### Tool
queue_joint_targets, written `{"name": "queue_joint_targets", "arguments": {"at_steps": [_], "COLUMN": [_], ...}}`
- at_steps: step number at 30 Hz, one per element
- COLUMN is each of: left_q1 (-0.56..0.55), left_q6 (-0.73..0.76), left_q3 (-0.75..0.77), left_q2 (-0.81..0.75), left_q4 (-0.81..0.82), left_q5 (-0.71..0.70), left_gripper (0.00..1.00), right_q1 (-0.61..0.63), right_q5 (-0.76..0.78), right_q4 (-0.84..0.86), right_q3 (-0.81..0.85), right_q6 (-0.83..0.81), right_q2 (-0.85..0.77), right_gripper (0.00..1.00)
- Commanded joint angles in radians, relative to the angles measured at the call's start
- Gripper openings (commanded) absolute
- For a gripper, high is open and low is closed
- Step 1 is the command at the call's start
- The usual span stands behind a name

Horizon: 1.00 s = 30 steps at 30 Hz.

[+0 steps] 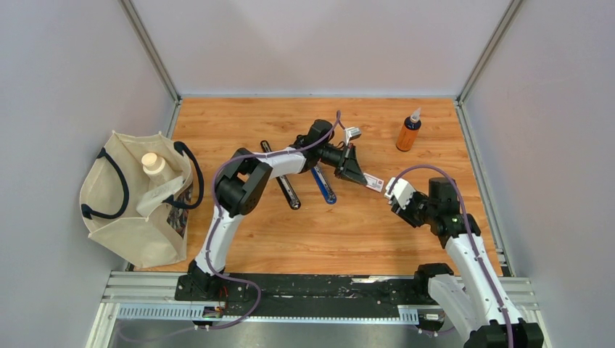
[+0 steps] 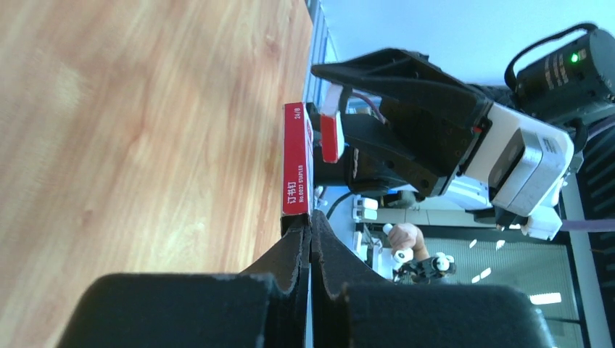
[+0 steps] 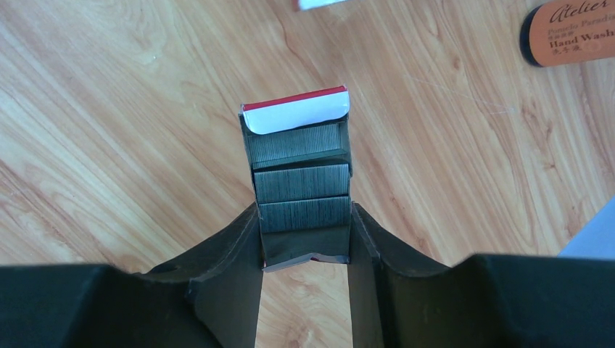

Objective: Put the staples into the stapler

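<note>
The staples box is pulled apart into two pieces. My left gripper (image 1: 365, 176) is shut on the flat red sleeve (image 2: 297, 163), pinching its near end (image 2: 310, 225) above the table. My right gripper (image 1: 392, 191) is shut on the open inner tray (image 3: 301, 181), its fingers (image 3: 236, 254) pressing on both sides. Silvery-grey staple strips (image 3: 300, 183) lie in the tray, with a white and red flap (image 3: 294, 114) at its far end. The two grippers almost meet. A long black bar (image 1: 283, 180) and a blue bar (image 1: 324, 185), apparently the stapler, lie under the left arm.
An orange bottle (image 1: 409, 133) stands at the back right and also shows in the right wrist view (image 3: 573, 32). A small silvery wrist camera is mounted behind the left gripper. A cream tote bag (image 1: 138, 199) with a bottle (image 1: 152, 163) sits at the left edge.
</note>
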Motion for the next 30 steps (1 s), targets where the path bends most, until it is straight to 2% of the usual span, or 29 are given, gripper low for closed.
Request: {"name": "queue_joint_targets", "arguments": {"at_steps": [1, 3, 5, 10, 12, 17, 24, 27, 30], "left_q1": [0.010, 0.012, 0.013, 0.024, 0.028, 0.047, 0.047, 0.045, 0.044], "left_q6": [0.047, 0.048, 0.044, 0.012, 0.033, 0.113, 0.343, 0.374, 0.375], "left_q3": [0.111, 0.171, 0.254, 0.331, 0.328, 0.296, 0.351, 0.389, 0.446], "left_q2": [0.056, 0.094, 0.142, 0.193, 0.187, 0.145, 0.050, 0.035, 0.047], "left_q4": [-0.052, -0.072, -0.094, -0.107, -0.136, -0.226, -0.545, -0.622, -0.628], "left_q5": [-0.004, -0.007, -0.009, -0.016, -0.024, -0.077, -0.266, -0.346, -0.342], "left_gripper": [0.01, 0.02, 0.11, 0.61, 0.74, 0.77, 0.80, 0.81, 0.81], "right_q1": [-0.011, -0.010, -0.010, -0.011, -0.010, -0.011, -0.011, -0.010, -0.010], "right_q5": [0.005, -0.001, -0.012, -0.026, -0.032, -0.055, -0.061, -0.061, -0.066], "right_q4": [-0.030, -0.034, -0.037, -0.050, -0.060, -0.074, -0.079, -0.077, -0.079], "right_q3": [-0.003, -0.003, 0.000, 0.009, 0.017, 0.038, 0.048, 0.049, 0.051], "right_q6": [-0.037, -0.034, -0.032, -0.031, -0.032, -0.029, -0.018, -0.014, -0.014], "right_q2": [-0.011, -0.010, -0.010, -0.005, -0.002, 0.000, -0.006, -0.005, -0.008], "right_gripper": [0.40, 0.40, 0.40, 0.40, 0.40, 0.40, 0.41, 0.41, 0.41]}}
